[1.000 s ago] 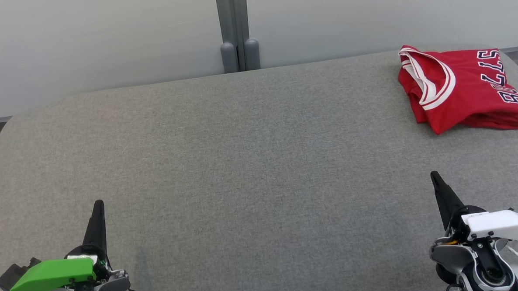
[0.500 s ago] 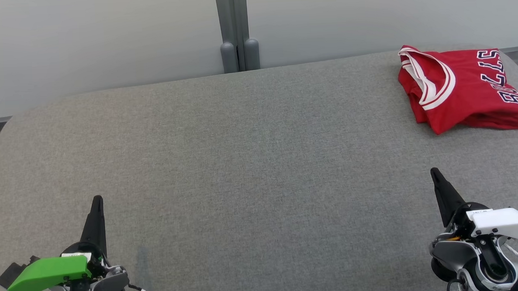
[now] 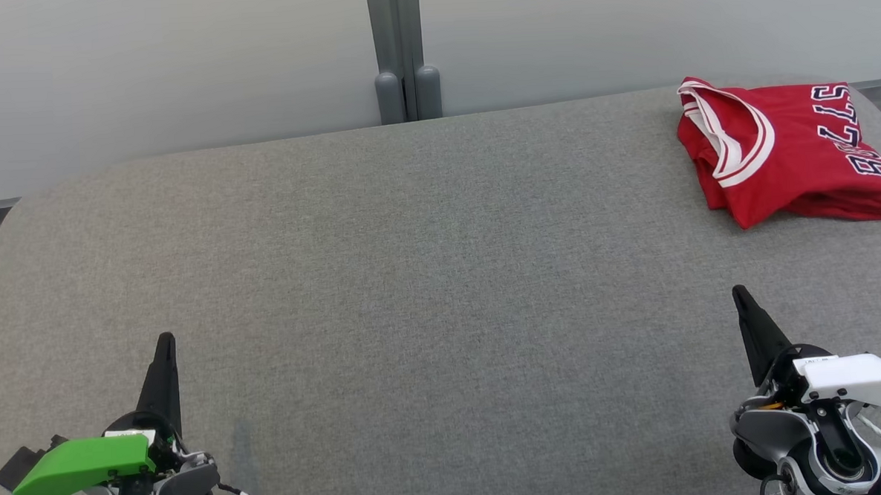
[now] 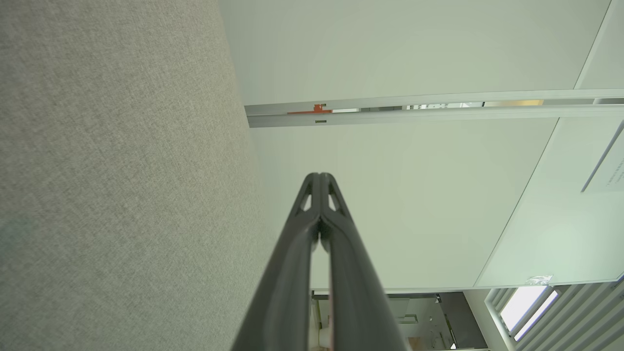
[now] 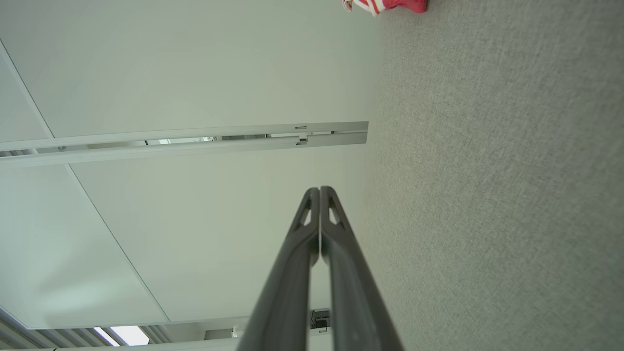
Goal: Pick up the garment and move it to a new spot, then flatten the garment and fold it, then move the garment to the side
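Red garment (image 3: 786,154) lies folded in a compact stack at the far R corner of the grey padded top (image 3: 427,278). Its white-trimmed opening faces the top's middle, and dark-and-white lettering runs along its R side. Its R end sits close to the top's R edge.

L gripper (image 3: 165,343) is over the near L corner, w/ a green cover (image 3: 85,464) on its wrist. Its fingers are pressed together into one dark point, holding nothing. R gripper (image 3: 738,294) is over the near R corner, w/ a white cover (image 3: 855,378) on its wrist. Its fingers are also closed tip to tip and empty. It is well apart from the garment, w/ bare fabric btwn them. Both grippers point toward the far edge, the R one leaning a little to the L.

L wrist view: the two fingers (image 4: 292,273) meet at the tips, w/ only a thin slit lower down. The padded top is to one side.

R wrist view: fingers (image 5: 292,282) likewise closed. A bit of red garment w/ white trim shows at the view's top edge, far along the padded top.

Behind the far edge are pale wall panels (image 3: 180,65) and a grey upright post (image 3: 402,48) nr the middle.
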